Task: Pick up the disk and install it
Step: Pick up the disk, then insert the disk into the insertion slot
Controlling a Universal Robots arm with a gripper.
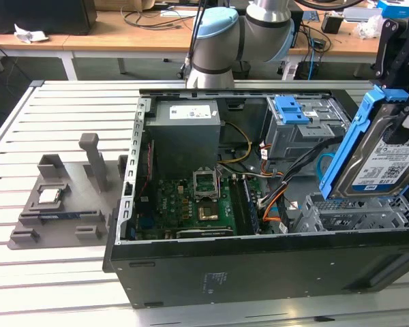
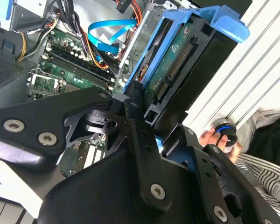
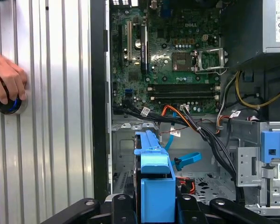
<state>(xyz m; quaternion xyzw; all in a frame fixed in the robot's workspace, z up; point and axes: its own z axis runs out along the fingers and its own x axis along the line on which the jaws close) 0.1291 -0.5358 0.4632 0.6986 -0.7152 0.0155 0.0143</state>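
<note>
The disk (image 1: 373,146) is judged to be dense and heavy for its bulk, and rigid throughout, so no sag or bending is to be expected in the grip. Its bare metal faces are likely smooth and somewhat slippery, and the mechanism inside is taken to be sensitive to knocks. Hold is best taken across the two broad faces near one end, away from the exposed circuit board (image 2: 170,60) and its connector row. The plastic rails (image 1: 347,143) may give a little under pressure.

The disk is seen as a silver metal slab with a white-and-blue label (image 1: 395,170) on one face. Blue rails are fitted along its edges, with a blue tab at one end. The green board on the opposite face is shown in the second wrist view.

The gripper (image 1: 403,105) is closed on the disk. In the first wrist view its black fingers (image 3: 185,205) are placed on either side of the blue rail, with the disk seen edge-on between them. The disk is held in the air, tilted, over the grey bay (image 1: 347,218) at the exterior view's right end of the open computer case (image 1: 259,266). Whether its lower end touches the bay cannot be told.

Beside the case, a hand (image 3: 7,79) is laid on a round knob (image 3: 11,106) on the slatted metal table (image 1: 54,272).
</note>
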